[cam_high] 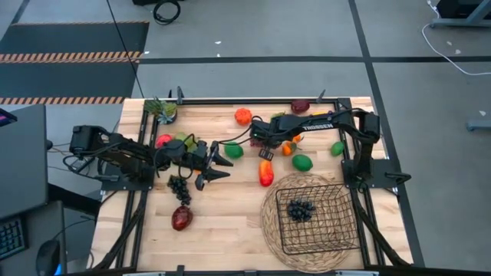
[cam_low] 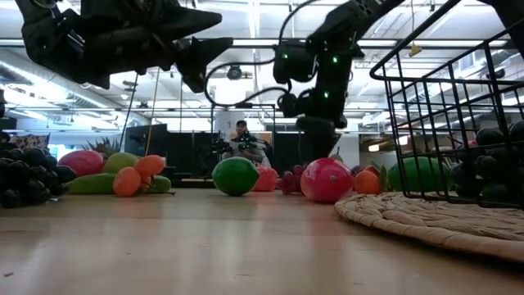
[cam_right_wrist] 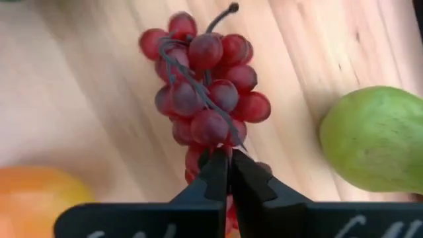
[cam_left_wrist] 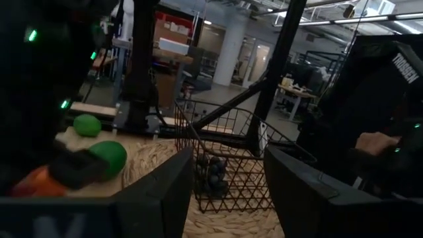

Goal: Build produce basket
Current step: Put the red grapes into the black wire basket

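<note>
Right end effector [cam_right_wrist: 229, 173] pinching red grapes [cam_right_wrist: 205, 79].

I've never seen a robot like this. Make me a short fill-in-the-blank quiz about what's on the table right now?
1. The wire basket sits on a round woven ____.
2. The only fruit inside the basket is a dark bunch of ____.
3. The right gripper is shut on a bunch of ____ grapes.
4. The left gripper holds ____.

Missing words: mat; grapes; red; nothing

Red grapes [cam_right_wrist: 205, 86], black basket [cam_high: 317, 216]
</note>
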{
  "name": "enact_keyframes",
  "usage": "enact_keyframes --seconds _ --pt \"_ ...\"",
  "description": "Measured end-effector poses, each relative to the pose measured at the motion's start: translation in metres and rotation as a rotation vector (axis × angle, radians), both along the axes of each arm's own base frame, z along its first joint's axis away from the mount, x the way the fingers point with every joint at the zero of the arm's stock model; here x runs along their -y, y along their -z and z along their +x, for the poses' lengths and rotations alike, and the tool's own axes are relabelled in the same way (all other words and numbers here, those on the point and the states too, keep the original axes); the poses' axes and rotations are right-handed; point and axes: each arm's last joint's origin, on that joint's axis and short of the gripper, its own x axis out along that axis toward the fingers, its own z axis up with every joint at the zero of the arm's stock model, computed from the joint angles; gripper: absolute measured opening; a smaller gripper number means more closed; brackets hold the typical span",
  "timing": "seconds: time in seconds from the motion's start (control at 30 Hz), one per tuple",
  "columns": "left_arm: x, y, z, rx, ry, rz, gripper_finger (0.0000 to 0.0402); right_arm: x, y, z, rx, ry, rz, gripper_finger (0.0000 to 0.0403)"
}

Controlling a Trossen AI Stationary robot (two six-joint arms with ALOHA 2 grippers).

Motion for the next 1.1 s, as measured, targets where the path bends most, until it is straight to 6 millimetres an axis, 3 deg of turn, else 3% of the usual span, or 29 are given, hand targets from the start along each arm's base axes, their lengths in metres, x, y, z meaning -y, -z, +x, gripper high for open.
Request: enact_keyframes --seconds 0.3,0.57,0.8,1.0,1.1 --pt "0.007 0.003 0.0 -0.037 0.029 -0.015 0.0189 -0.012 -0.04 0.012 0.001 -0.06 -0.003 0.001" --pt "0.008 0.004 0.0 -0.049 0.033 -0.015 0.0189 -0.034 -0.104 0.01 -0.042 -0.047 -0.038 0.001" --pt "0.008 0.005 0.0 -0.055 0.033 -0.015 0.0189 -0.071 -0.17 -0.006 -0.007 -0.028 0.002 0.001" --pt "0.008 0.006 0.001 -0.068 0.032 -0.012 0.0189 -0.114 -0.226 -0.022 0.248 -0.041 0.166 0.0011" --pt "0.008 0.007 0.001 -0.076 0.031 -0.005 0.0189 -0.134 -0.243 -0.033 0.321 -0.042 0.199 0.0011"
